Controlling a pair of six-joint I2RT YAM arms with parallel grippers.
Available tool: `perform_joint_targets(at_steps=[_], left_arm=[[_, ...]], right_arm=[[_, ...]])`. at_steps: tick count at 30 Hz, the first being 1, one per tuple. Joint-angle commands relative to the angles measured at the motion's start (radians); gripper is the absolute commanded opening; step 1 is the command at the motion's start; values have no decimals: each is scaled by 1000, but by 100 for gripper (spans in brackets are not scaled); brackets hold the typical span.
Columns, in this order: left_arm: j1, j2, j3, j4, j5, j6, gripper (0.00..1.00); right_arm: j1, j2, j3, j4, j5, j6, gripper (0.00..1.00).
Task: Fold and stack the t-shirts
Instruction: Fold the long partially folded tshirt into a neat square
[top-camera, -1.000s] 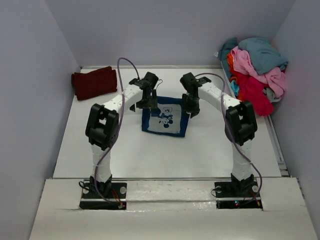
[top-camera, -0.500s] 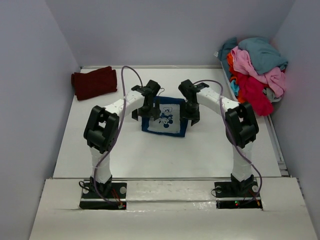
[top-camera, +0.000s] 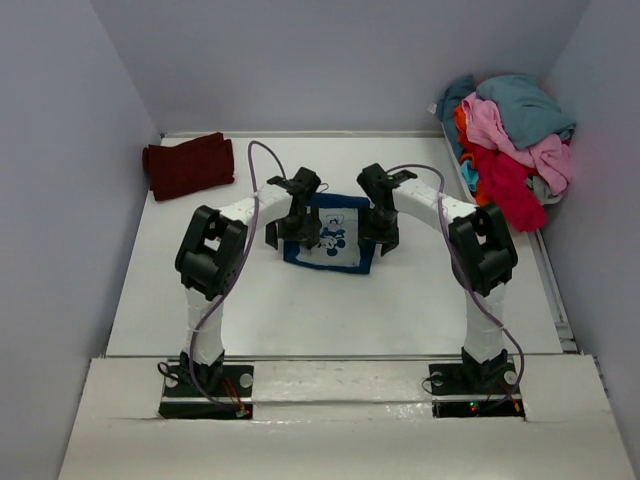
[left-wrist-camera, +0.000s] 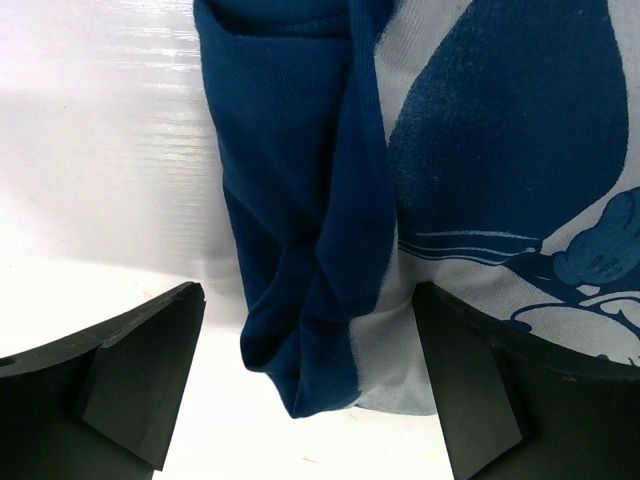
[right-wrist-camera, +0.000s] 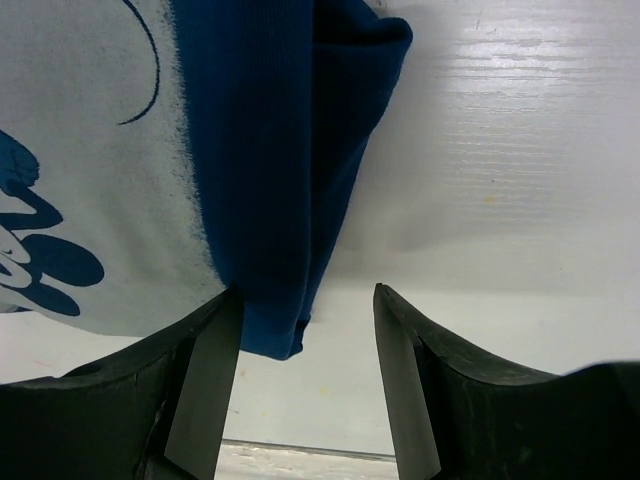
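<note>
Folded navy shirt (top-camera: 328, 240) flat on table (top-camera: 250, 300). Left gripper (left-wrist-camera: 305, 340): jaws wide apart, straddling its left edge. Right gripper (right-wrist-camera: 308, 310): jaws apart over right edge, clamping nothing.

T-shirt pile (top-camera: 510, 140) blocks far right

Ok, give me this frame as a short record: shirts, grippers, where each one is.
folded navy blue cloth t-shirt with cartoon print: centre, flat
folded dark maroon t-shirt: far left
loose pile of teal, pink, red t-shirts: far right corner
left gripper: open, straddling navy shirt's left edge
right gripper: open, at its right edge
</note>
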Motion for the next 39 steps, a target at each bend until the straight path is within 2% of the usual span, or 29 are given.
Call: perform_joint_targets(at_steps=[1,9,14,17,22,25,26,27,28,29,30,31,33,39], left_arm=[[7,44,-32,17,14,-9,99],[7,80,-32,40,39,-14,99],[7,99,-44,59,60,-18,90],[7,118,-52,63,73,-21,80],[7,130,-63,75,77,-26,54],[7,138,-67,77,76,-31,34],[7,141,-72,79,77,-31,32],[7,142,-71,77,77,-35,20],[7,142,-72,76,76,-38,14],[7,141,-74,74,76,-40,9],[7,141,-75,77,76,-41,6],[7,138,-77,79,73,-46,6],[7,129,-77,79,62,-49,6],[7,75,-11,49,-8,-64,6]], right_arm=[[6,-7,-34,50,-17,9,61],[6,27,-126,173,-86,18,61],[6,74,-114,214,-117,33,60],[6,96,-80,207,-106,30,59],[6,116,-40,201,-105,32,52],[6,125,-28,198,-102,33,45],[6,125,-22,198,-103,32,43],[6,128,-19,195,-102,32,38],[6,131,-16,193,-102,32,35],[6,131,-11,190,-102,32,27],[6,133,-6,185,-102,32,27],[6,131,-3,182,-102,32,16],[6,128,15,170,-94,30,7],[16,116,115,103,-39,13,7]])
